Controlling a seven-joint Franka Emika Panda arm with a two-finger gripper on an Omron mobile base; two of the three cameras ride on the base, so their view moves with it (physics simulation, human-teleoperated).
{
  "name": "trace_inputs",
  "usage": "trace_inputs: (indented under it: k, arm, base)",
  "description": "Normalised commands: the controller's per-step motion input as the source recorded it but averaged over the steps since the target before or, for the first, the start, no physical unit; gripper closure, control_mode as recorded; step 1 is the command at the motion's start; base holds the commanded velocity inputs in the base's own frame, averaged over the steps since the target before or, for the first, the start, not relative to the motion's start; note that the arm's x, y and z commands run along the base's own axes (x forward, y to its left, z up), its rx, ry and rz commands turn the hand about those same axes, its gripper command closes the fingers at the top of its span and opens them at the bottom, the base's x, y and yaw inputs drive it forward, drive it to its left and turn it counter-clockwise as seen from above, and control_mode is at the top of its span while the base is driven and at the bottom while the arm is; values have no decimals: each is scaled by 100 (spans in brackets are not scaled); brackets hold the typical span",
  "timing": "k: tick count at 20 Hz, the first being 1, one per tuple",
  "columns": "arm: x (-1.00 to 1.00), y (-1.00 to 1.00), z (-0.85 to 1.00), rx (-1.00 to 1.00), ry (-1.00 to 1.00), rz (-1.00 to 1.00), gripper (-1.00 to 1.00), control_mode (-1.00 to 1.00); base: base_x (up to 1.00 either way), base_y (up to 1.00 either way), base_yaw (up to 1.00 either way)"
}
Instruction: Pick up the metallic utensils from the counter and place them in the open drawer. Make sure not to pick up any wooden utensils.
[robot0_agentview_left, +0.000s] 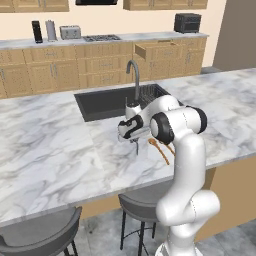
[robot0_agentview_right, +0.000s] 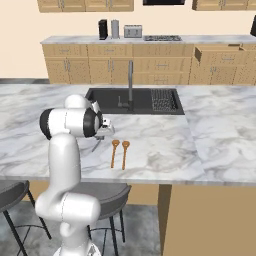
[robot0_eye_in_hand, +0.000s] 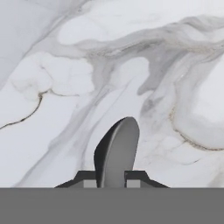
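My gripper (robot0_agentview_left: 135, 141) hangs just above the marble counter (robot0_agentview_left: 50, 145), in front of the black sink (robot0_agentview_left: 102, 102). It is shut on a small all-grey metal spoon-like utensil (robot0_eye_in_hand: 117, 151), whose rounded end sticks out between the fingertips (robot0_eye_in_hand: 89, 182) in the hand view. From the right the utensil (robot0_agentview_right: 95, 145) hangs slantwise below the hand (robot0_agentview_right: 98, 136). Two orange-brown wooden spoons (robot0_agentview_right: 119, 153) lie side by side on the counter (robot0_agentview_right: 225, 130) just right of the gripper; they also show as wooden spoons (robot0_agentview_left: 161, 149) beside the arm. The open drawer (robot0_agentview_left: 157, 50) juts from the far cabinets, seen again as the open drawer (robot0_agentview_right: 220, 53).
A curved steel tap (robot0_agentview_left: 135, 75) stands at the near edge of the sink, with a dish rack (robot0_agentview_right: 163, 99) in its right half. Dark stools (robot0_agentview_left: 40, 235) sit under the counter's near edge. The far counter holds a stove (robot0_agentview_left: 101, 37), a toaster (robot0_agentview_left: 70, 32) and a microwave (robot0_agentview_left: 187, 22).
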Motion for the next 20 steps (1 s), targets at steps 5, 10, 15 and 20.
trace_inputs:
  k: [5,10,15,20]
  arm:
    - [0,0,0,0,0,0,100,-100]
    - [0,0,0,0,0,0,100,-100]
    - [0,0,0,0,0,0,100,-100]
    - [-3,2,0,0,-3,0,100,-100]
  base:
    - [0,0,0]
    - [0,0,0]
    - [0,0,0]
    - [0,0,0]
